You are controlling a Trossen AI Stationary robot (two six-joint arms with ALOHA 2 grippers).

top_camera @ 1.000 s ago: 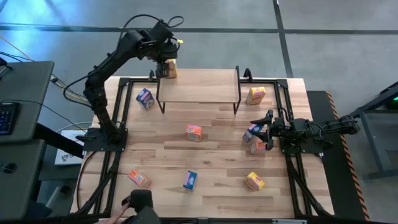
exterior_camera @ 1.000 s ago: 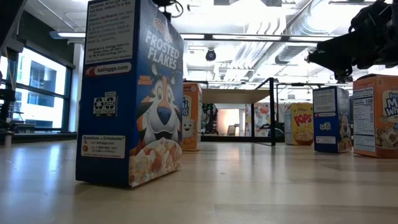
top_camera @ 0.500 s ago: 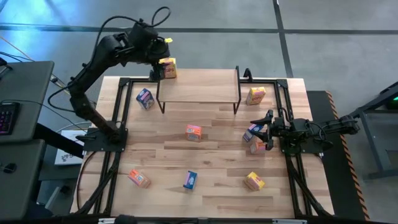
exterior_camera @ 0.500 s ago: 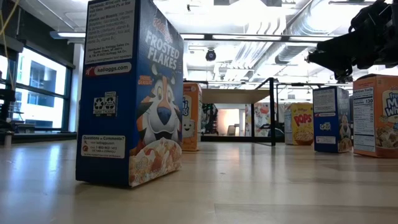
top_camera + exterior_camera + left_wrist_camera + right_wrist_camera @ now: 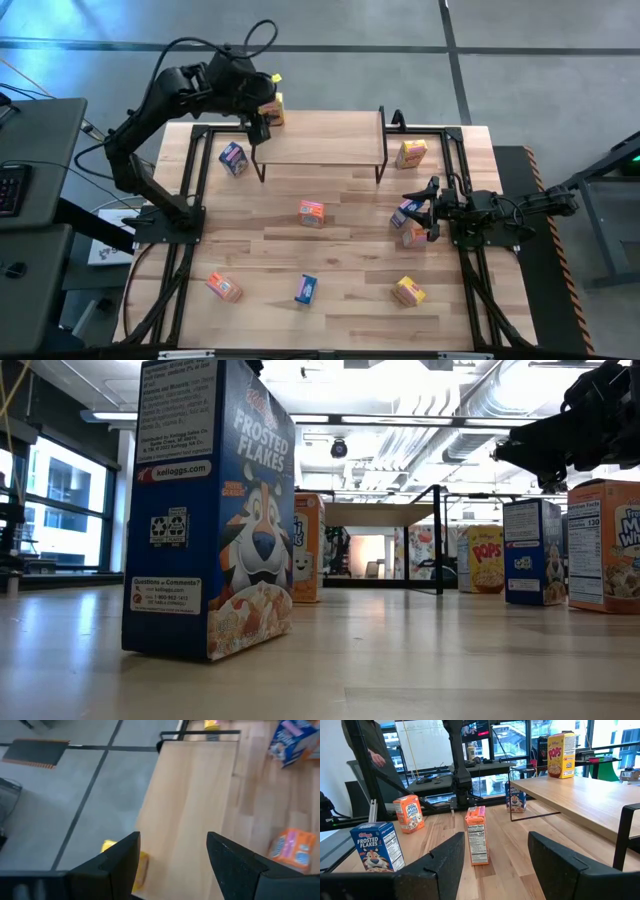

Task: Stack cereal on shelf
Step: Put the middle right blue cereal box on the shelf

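The shelf (image 5: 320,140) stands at the table's far side. A yellow cereal box (image 5: 272,108) stands upright on its far left corner, seen too in the right wrist view (image 5: 561,748). My left gripper (image 5: 259,128) hangs open above that end of the shelf, just nearer than the box, and holds nothing; the left wrist view (image 5: 172,840) shows bare shelf top between its fingers. My right gripper (image 5: 420,208) waits open and level at the table's right side, beside a blue box (image 5: 404,212) and an orange box (image 5: 413,236).
Loose cereal boxes stand about the table: blue (image 5: 234,158), orange (image 5: 311,213), yellow (image 5: 411,153), orange (image 5: 224,287), blue (image 5: 306,289), yellow (image 5: 408,291). Black frame rails (image 5: 190,180) run along the table's left and right sides.
My left gripper, which stood over the yellow box on the shelf's far left corner, has drawn up and away from it toward the table's near side, still above the shelf's left end, turning as it went. The box stays upright on the shelf.
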